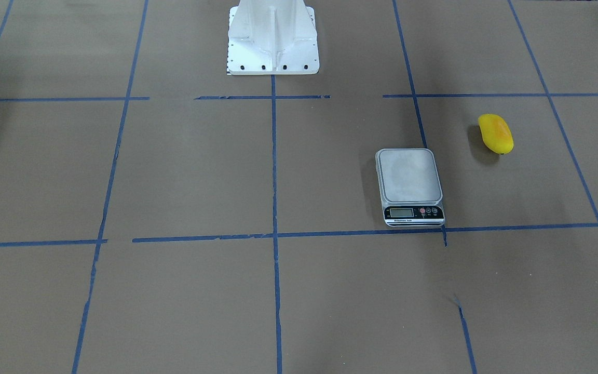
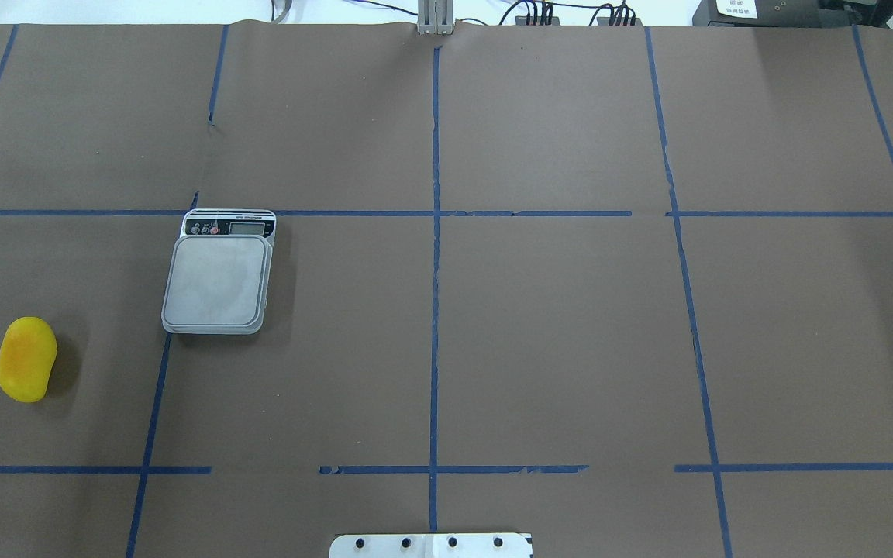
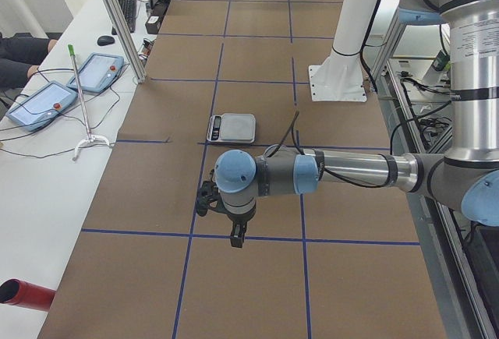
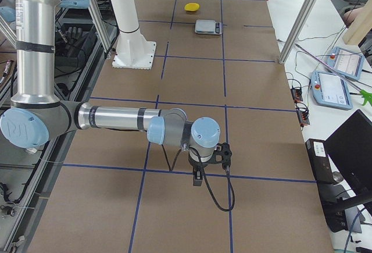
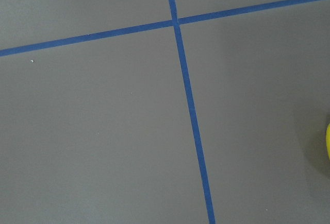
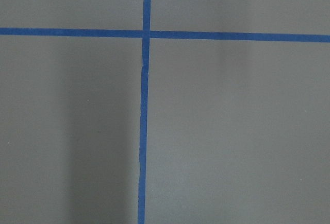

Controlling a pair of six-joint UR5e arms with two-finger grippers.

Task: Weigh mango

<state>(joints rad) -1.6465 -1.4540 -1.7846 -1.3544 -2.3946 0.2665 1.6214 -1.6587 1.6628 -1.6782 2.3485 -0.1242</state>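
Note:
The mango [image 2: 26, 359] is a yellow oval fruit with an orange blush. It lies on the brown table at the left of the overhead view, a short way from the scale. It also shows in the front view [image 1: 495, 133] and the right view [image 4: 192, 7], and as a yellow sliver in the left wrist view [image 5: 328, 141]. The scale [image 2: 218, 277] has an empty grey platform and shows in the front view [image 1: 409, 183]. My left gripper [image 3: 236, 236] hangs above the table near the mango. My right gripper [image 4: 197, 178] hangs far from both. I cannot tell whether either is open or shut.
The white robot base [image 1: 273, 41] stands at the table's middle edge. Blue tape lines [image 2: 435, 310] grid the brown surface. Aluminium posts [image 3: 117, 19] and teach pendants [image 3: 47, 97] stand on the operators' side.

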